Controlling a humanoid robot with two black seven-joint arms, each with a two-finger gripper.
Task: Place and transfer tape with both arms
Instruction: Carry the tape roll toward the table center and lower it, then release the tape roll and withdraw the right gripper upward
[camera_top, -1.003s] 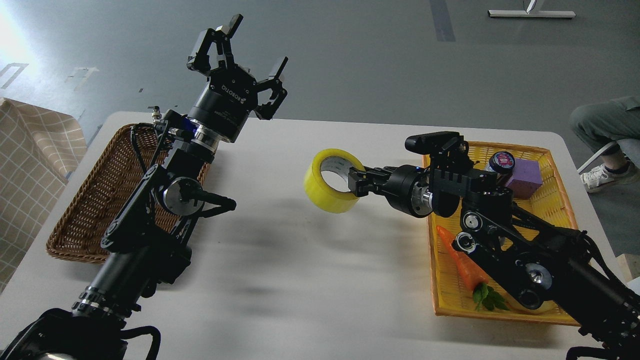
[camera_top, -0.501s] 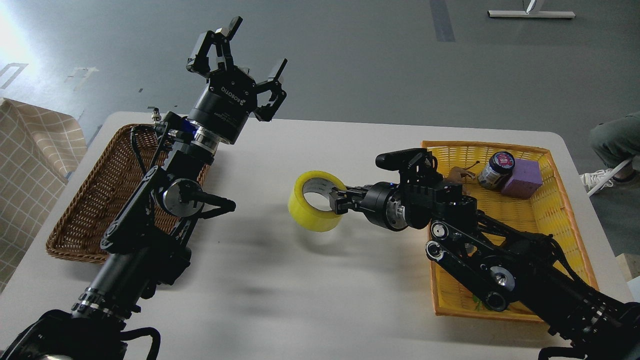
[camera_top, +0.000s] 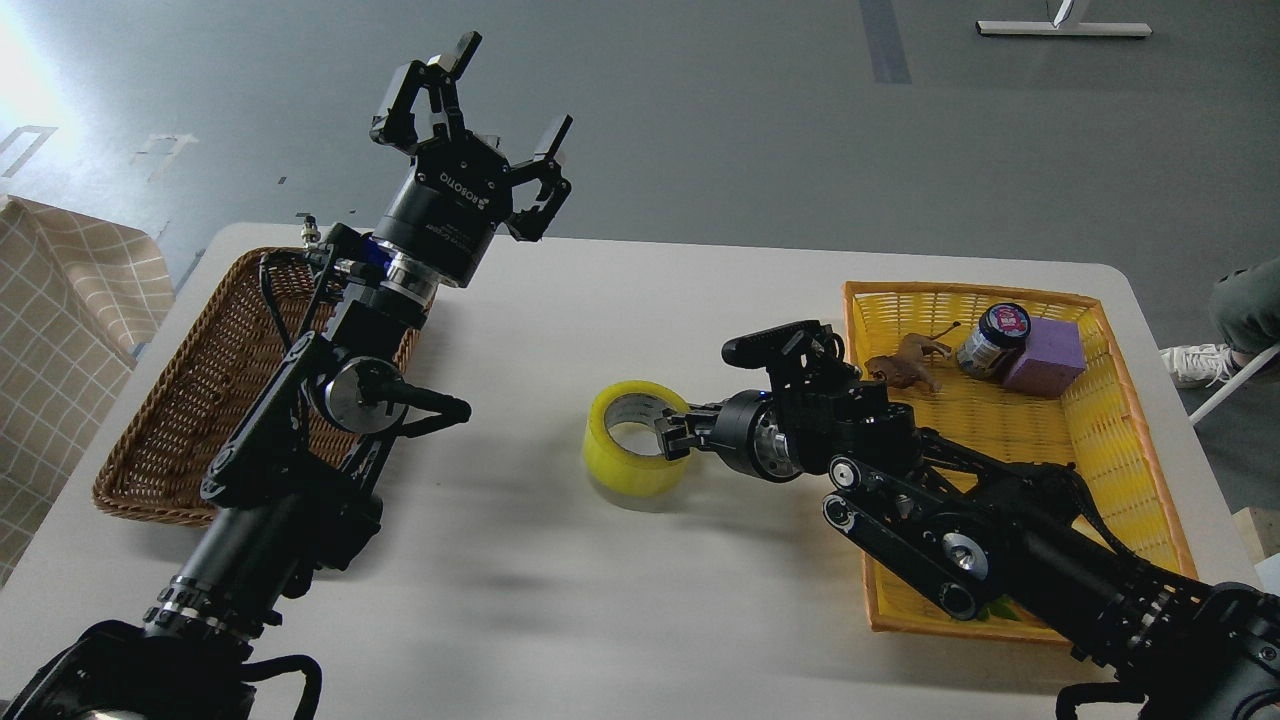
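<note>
The yellow tape roll (camera_top: 625, 462) is held tilted just over the white table (camera_top: 640, 290) near the middle, hole up, with its pale inner core showing. My right gripper (camera_top: 672, 437) comes in from the right and is shut on the roll's right wall, one finger inside the hole. My left gripper (camera_top: 490, 100) is open and empty, raised high above the table's back left, well apart from the tape.
A brown wicker basket (camera_top: 200, 400) sits at the left edge under my left arm. A yellow basket (camera_top: 1130, 430) at the right holds a dark jar (camera_top: 992, 340), a purple block (camera_top: 1048, 356) and a brown toy animal (camera_top: 905, 365). A person's leg shows at far right.
My right gripper has carried the tape down and leftward, from higher in the air to just over the table, still tilted. My left arm has barely moved. The person at right has shifted away.
</note>
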